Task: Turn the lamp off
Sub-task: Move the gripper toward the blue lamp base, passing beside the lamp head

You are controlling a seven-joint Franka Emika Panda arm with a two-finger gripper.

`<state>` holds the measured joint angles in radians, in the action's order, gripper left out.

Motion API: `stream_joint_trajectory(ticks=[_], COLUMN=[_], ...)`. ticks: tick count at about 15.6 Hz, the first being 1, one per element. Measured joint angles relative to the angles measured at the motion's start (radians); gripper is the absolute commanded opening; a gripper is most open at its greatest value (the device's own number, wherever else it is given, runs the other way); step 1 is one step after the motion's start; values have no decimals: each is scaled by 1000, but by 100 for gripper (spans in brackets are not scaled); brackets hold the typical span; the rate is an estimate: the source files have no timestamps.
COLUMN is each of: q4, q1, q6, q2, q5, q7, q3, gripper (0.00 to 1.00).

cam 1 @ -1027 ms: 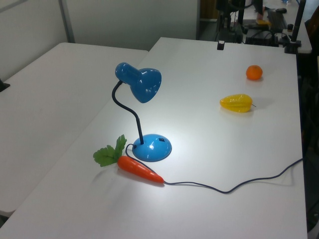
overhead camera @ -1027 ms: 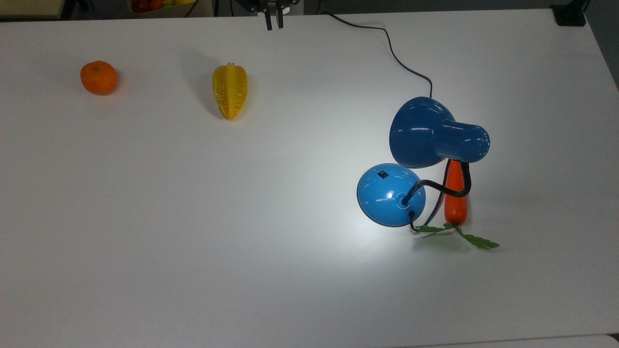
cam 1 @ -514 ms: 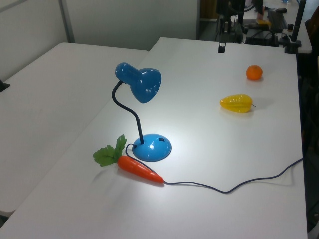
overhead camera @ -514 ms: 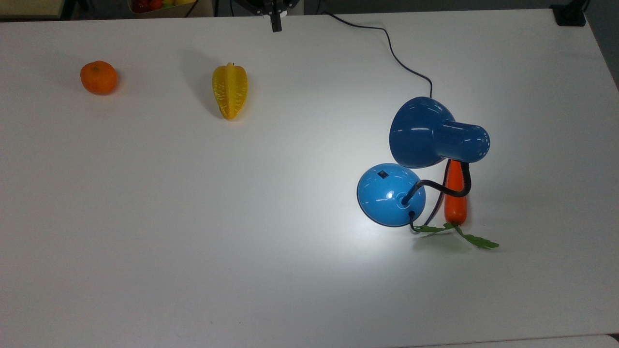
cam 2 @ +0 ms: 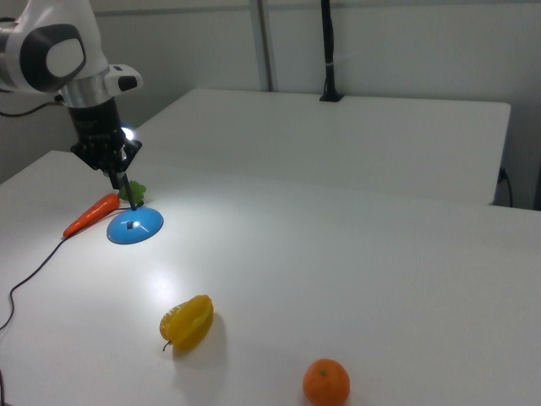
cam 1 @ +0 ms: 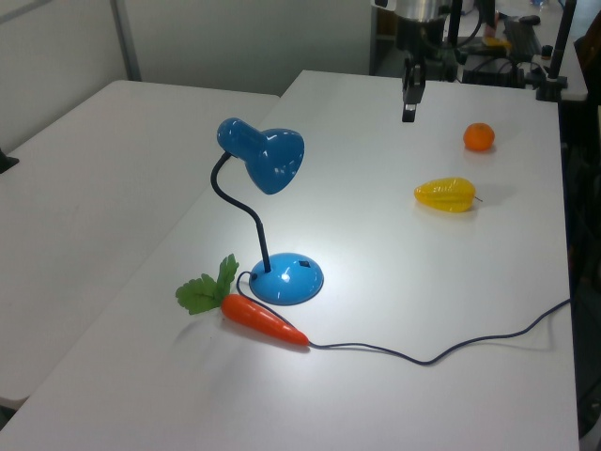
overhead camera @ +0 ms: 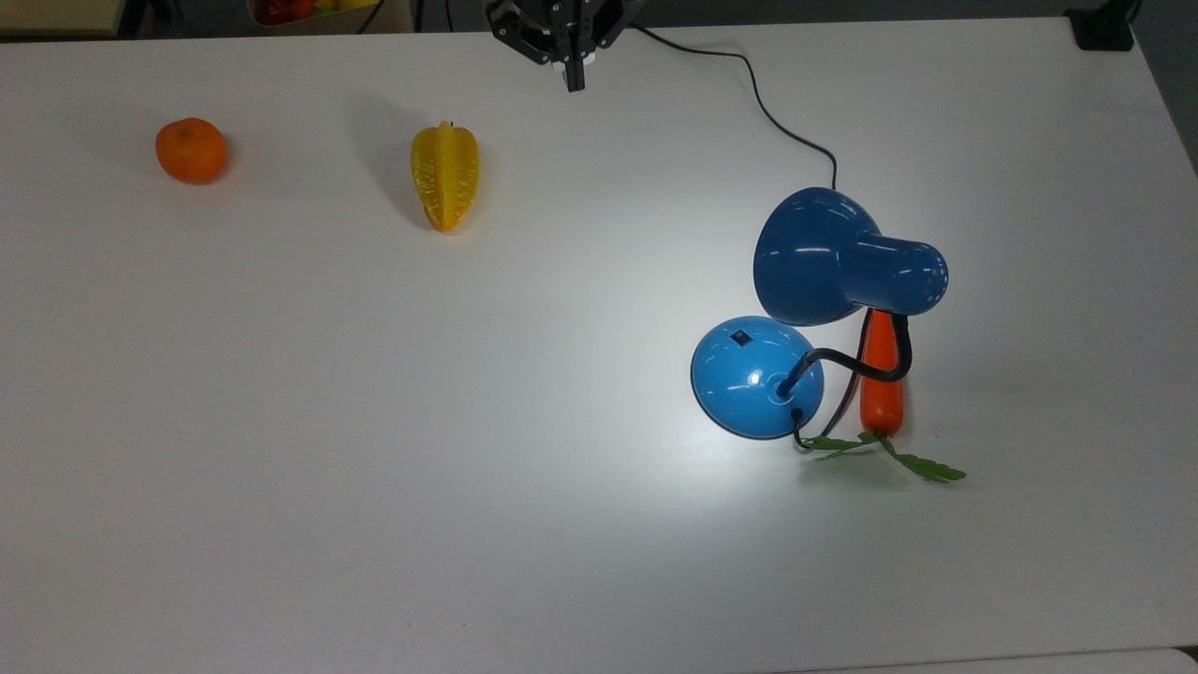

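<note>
lamp [overhead camera: 758,376] lit, fingers [overhead camera: 573,80] closed, far

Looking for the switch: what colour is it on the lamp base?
Black switch on the blue base, clearest in the top view.

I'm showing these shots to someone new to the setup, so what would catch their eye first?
Most likely the lit blue lamp, throwing a bright pool of light on the white table around its domed base, at the top view's right, with a toy carrot lying beside it. Next, the black gripper at the top view's upper edge, and the yellow starfruit and orange towards the top view's left.
</note>
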<state>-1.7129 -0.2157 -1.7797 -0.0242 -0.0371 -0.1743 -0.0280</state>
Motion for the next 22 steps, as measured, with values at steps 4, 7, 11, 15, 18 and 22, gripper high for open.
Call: stream_joint_trajectory(ticks=[4,7,11,15,18,22], q4=[-19,-37,-52,-59,-61,-63], q1=[-1,-2,-21,-32,-45,-54], q6=[-111,-197,-302,-407,-477,-553], q2=[-44,-79,-124,-179,-221,-260], q5=[0,0,0,0,0,0], q7=[29,32,38,40,41,41], q3=[31,53,73,86,90,105], gripper=[0,0,0,0,0,0])
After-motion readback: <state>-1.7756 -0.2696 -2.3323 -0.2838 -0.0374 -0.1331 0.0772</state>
